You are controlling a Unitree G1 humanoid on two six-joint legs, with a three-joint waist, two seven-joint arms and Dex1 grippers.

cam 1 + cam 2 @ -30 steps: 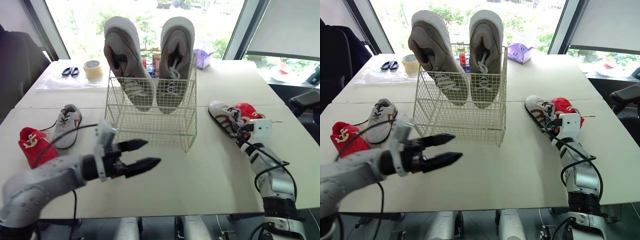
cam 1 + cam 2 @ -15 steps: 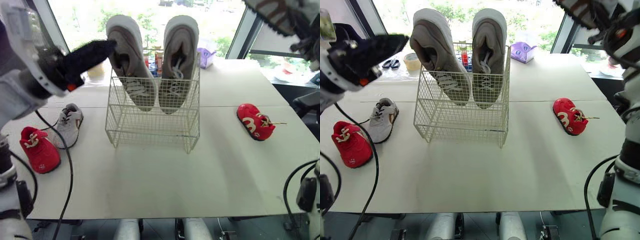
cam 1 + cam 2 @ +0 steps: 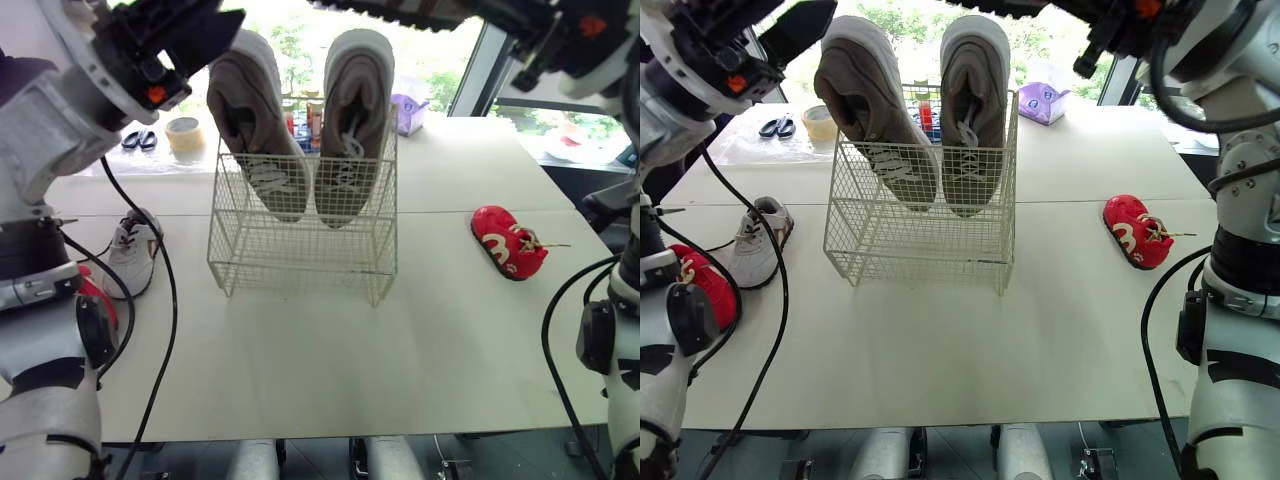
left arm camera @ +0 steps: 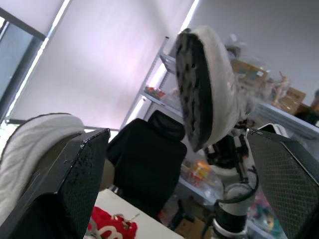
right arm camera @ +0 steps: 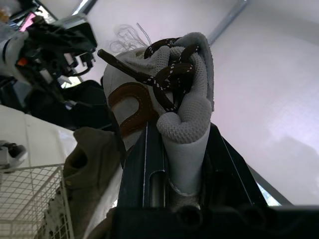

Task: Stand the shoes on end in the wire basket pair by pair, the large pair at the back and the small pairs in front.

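A white wire basket (image 3: 300,255) stands mid-table with the large taupe pair (image 3: 300,130) on end in its back row. My right gripper (image 5: 172,149) is raised high above the basket, shut on a small grey shoe (image 5: 159,94) with brown laces; the shoe's sole (image 3: 430,8) faces away from the head camera. My left gripper (image 3: 200,25) is open, held high at the basket's left near the large shoes' heels. A small red shoe (image 3: 510,243) lies to the right of the basket. To its left lie a small grey shoe (image 3: 132,255) and a second red shoe (image 3: 700,285), partly behind my left arm.
At the back left of the table are a tape roll (image 3: 185,132) and scissors (image 3: 136,141). A purple tissue box (image 3: 407,108) sits at the back right. The table's front edge (image 3: 330,425) runs well in front of the basket.
Both arms have risen from table height. The right gripper took the small grey shoe from beside the red shoe and carried it up and leftward over the basket. The left gripper rose to the upper left.
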